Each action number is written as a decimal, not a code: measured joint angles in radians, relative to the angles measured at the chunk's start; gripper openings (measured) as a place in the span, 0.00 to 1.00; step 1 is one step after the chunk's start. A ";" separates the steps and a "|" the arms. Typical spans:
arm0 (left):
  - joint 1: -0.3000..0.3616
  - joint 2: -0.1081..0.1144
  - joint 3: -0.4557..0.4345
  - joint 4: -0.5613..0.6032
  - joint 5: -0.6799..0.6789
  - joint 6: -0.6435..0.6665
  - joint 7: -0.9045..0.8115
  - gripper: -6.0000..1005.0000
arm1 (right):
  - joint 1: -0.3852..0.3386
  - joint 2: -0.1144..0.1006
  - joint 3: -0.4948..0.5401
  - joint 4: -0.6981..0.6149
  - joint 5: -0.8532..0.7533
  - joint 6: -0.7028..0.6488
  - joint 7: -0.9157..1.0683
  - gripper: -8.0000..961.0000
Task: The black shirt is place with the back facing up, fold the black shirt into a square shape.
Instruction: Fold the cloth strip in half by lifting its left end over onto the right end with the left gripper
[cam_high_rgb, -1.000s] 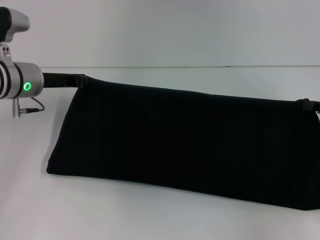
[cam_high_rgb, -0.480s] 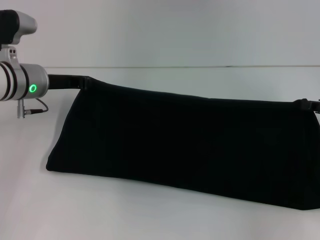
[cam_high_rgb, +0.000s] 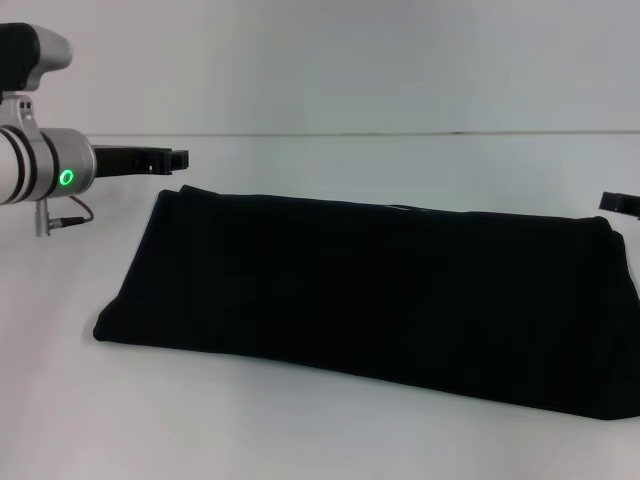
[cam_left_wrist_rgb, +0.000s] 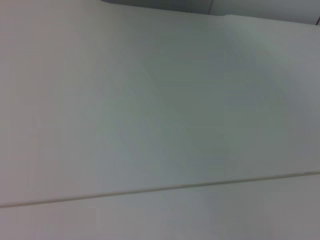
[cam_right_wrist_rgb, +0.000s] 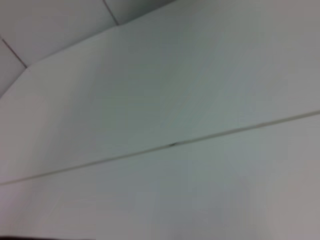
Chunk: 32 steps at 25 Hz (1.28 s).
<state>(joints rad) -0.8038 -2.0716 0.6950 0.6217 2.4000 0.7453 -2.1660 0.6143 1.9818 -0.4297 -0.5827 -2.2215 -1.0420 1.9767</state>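
Observation:
The black shirt (cam_high_rgb: 370, 290) lies on the white table (cam_high_rgb: 300, 430) as a long folded band, its fold along the near side and its edges at the far side. My left gripper (cam_high_rgb: 176, 158) hovers just above and behind the shirt's far left corner, open and holding nothing. At the frame's right border only the tip of my right gripper (cam_high_rgb: 618, 203) shows, just above the shirt's far right corner, open and clear of the cloth. Neither wrist view shows the shirt or any fingers.
Beyond the table's far edge (cam_high_rgb: 400, 133) are grey tiles. Both wrist views show white surface with a thin seam (cam_left_wrist_rgb: 150, 190) (cam_right_wrist_rgb: 170, 145), and the grey tiles. The shirt's right end runs out of the head view.
Both grippers have let go of the shirt's far corners. The raised far edge has dropped onto the table, and the shirt now lies flat. The left gripper has stayed about where it was.

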 joint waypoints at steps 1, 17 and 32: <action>0.002 0.001 -0.002 0.002 0.000 0.001 -0.001 0.16 | -0.002 0.000 0.010 -0.003 0.005 0.003 0.000 0.24; 0.173 0.019 -0.068 0.259 -0.049 0.564 -0.092 0.86 | -0.098 -0.057 0.042 -0.008 0.163 -0.363 -0.086 0.82; 0.255 0.048 -0.237 0.249 0.014 0.853 -0.207 0.94 | -0.113 -0.054 0.039 0.028 0.177 -0.409 -0.140 0.95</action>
<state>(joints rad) -0.5491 -2.0234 0.4578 0.8710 2.4144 1.5983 -2.3733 0.5010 1.9278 -0.3904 -0.5543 -2.0443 -1.4508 1.8369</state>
